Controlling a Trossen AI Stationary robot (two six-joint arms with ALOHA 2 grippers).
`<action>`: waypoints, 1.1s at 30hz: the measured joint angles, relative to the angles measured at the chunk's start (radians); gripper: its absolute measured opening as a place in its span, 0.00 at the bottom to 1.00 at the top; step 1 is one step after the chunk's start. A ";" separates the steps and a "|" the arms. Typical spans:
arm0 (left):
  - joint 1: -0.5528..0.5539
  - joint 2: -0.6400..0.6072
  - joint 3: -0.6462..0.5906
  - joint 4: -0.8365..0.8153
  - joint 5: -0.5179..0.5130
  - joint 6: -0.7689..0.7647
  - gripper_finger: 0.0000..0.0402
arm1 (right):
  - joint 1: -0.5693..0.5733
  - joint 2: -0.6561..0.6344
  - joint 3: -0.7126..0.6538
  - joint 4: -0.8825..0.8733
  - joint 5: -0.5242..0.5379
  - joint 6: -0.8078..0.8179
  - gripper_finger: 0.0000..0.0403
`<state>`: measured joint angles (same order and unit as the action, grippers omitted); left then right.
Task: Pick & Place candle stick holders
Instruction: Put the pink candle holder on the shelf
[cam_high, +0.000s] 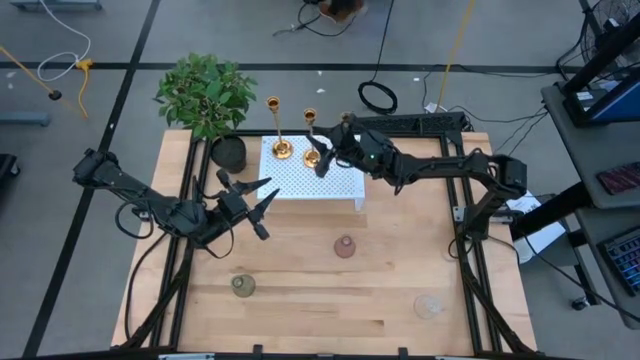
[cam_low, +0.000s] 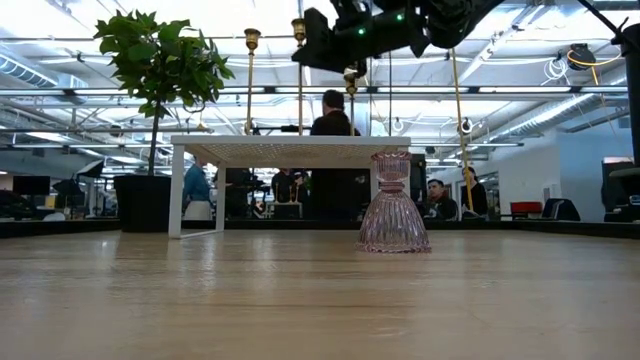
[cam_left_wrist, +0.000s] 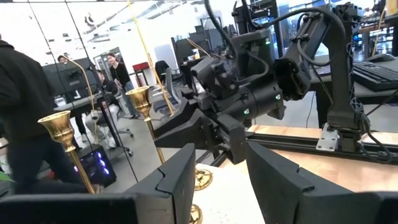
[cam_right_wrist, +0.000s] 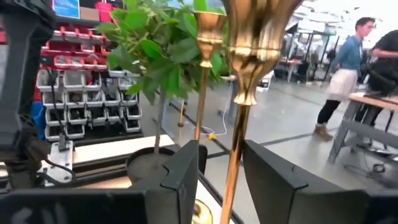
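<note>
Three gold candlesticks stand by their round bases on a white perforated stand (cam_high: 300, 182): the left one (cam_high: 275, 125), the middle one (cam_high: 310, 135) and a third (cam_low: 350, 100) mostly hidden under my right arm. My right gripper (cam_right_wrist: 221, 180) is open, with its fingers level on either side of the middle candlestick's stem (cam_right_wrist: 231, 174), below its cup; I see a gap at each finger. My left gripper (cam_high: 255, 195) is open and empty by the stand's near left corner. Pink (cam_high: 345, 246), olive (cam_high: 243, 286) and clear (cam_high: 429, 305) squat holders stand on the table.
A dark pot with a leafy plant (cam_high: 228, 152) stands just left of the stand. The pink holder also shows in the low view (cam_low: 394, 205), in front of the stand. People are in the room beyond the table's far edge.
</note>
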<state>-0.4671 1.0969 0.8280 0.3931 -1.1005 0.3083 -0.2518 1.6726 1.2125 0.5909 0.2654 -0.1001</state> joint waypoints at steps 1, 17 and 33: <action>0.000 0.000 0.000 0.000 0.000 0.000 0.37 | 0.003 0.000 0.000 0.003 0.012 -0.013 0.29; -0.005 0.000 0.000 -0.010 0.000 -0.015 0.37 | 0.024 0.001 0.000 0.001 0.115 -0.077 0.43; -0.187 -0.004 0.000 -0.169 -0.105 -0.034 0.37 | 0.175 -0.267 -0.111 -0.362 0.176 -0.061 0.46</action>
<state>-0.6538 1.0926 0.8284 0.2243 -1.2059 0.2746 -0.0767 1.4055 1.1016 0.2286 0.4418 -0.1616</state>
